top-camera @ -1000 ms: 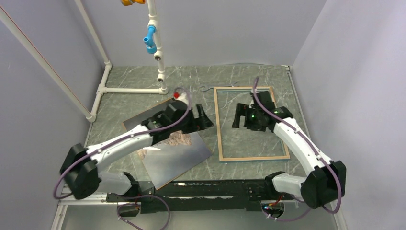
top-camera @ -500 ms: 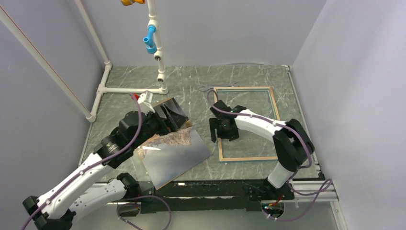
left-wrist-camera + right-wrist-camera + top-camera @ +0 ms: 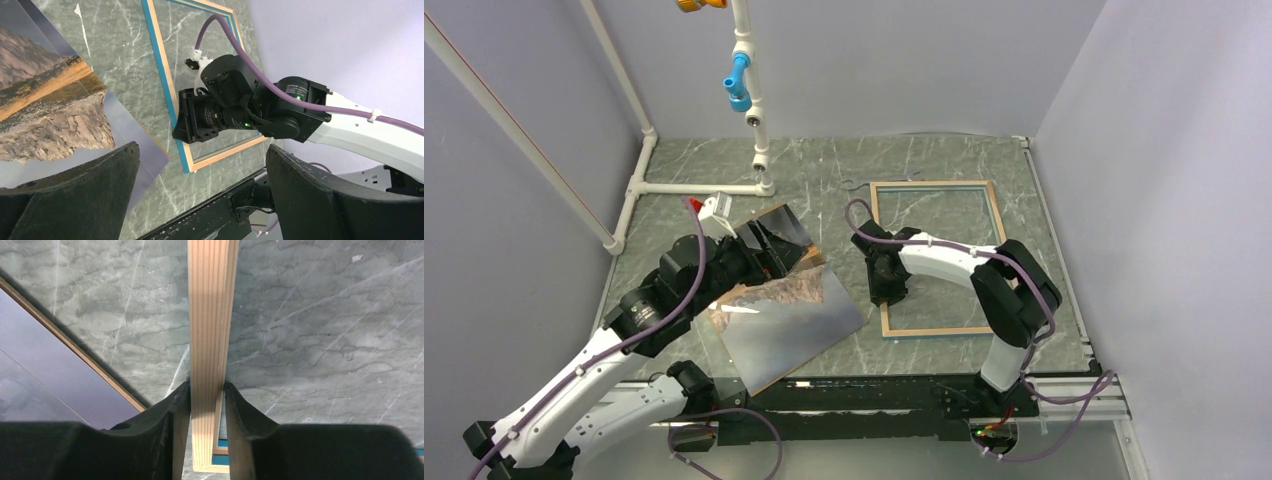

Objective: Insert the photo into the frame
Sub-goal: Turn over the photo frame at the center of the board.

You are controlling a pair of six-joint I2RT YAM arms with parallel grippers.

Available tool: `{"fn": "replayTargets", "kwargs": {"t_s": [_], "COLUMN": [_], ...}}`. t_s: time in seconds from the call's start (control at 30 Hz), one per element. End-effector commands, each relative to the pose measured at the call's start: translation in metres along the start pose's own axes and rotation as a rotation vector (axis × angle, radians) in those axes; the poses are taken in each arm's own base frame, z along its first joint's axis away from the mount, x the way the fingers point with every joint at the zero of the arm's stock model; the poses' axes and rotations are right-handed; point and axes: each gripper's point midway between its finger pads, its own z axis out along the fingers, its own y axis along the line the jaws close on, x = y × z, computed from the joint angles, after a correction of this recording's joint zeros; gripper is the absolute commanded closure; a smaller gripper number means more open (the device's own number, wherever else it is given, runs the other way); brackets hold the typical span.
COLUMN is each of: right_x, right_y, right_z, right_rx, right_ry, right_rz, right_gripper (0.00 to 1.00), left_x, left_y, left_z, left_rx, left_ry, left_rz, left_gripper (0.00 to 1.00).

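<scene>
The frame (image 3: 944,328) lies flat right of centre, pale wood side up; a blue strip shows along its edge (image 3: 170,100). My right gripper (image 3: 886,288) is on the frame's left rail. In the right wrist view both fingers (image 3: 177,405) press the sides of that wooden rail (image 3: 210,315), so the gripper (image 3: 207,387) is shut on it. The photo (image 3: 774,288), a rocky mountain print, lies left of the frame under a glossy sheet (image 3: 799,325). In the left wrist view it sits at the left (image 3: 45,95). My left gripper (image 3: 774,255) hovers open over the photo's far end, holding nothing (image 3: 205,192).
A brown backing board's edge (image 3: 85,357) shows under the glossy sheet, close to the frame's left rail. A white pipe stand (image 3: 754,120) with a blue fitting stands at the back left. Grey walls close in the table, and a black rail (image 3: 874,395) runs along its near edge.
My right arm swung left from inside the frame to its left rail, and the jaws closed on it. My left arm drew back toward the left and stayed open.
</scene>
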Motion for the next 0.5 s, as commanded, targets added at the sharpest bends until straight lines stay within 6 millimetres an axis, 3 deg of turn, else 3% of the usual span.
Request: {"fn": "replayTargets", "kwargs": {"t_s": [0.0, 0.23, 0.33, 0.47], "right_x": [0.021, 0.028, 0.024, 0.016], "right_y": [0.000, -0.011, -0.011, -0.004], "right_z": [0.007, -0.001, -0.003, -0.011], "right_rx": [-0.009, 0.015, 0.016, -0.018], "right_ry": [0.037, 0.026, 0.015, -0.017], "right_rz": [0.048, 0.084, 0.085, 0.064], "right_gripper": [0.71, 0.94, 0.95, 0.88], "left_x": [-0.004, 0.016, 0.028, 0.041], "left_y": [-0.011, -0.005, 0.001, 0.009], "left_z": [0.002, 0.024, 0.035, 0.047], "left_rx": [0.029, -0.023, -0.060, -0.089], "left_ry": [0.007, 0.113, 0.172, 0.221], "left_rz": [-0.007, -0.007, 0.000, 0.008], "left_gripper": [0.02, 0.01, 0.01, 0.01]}}
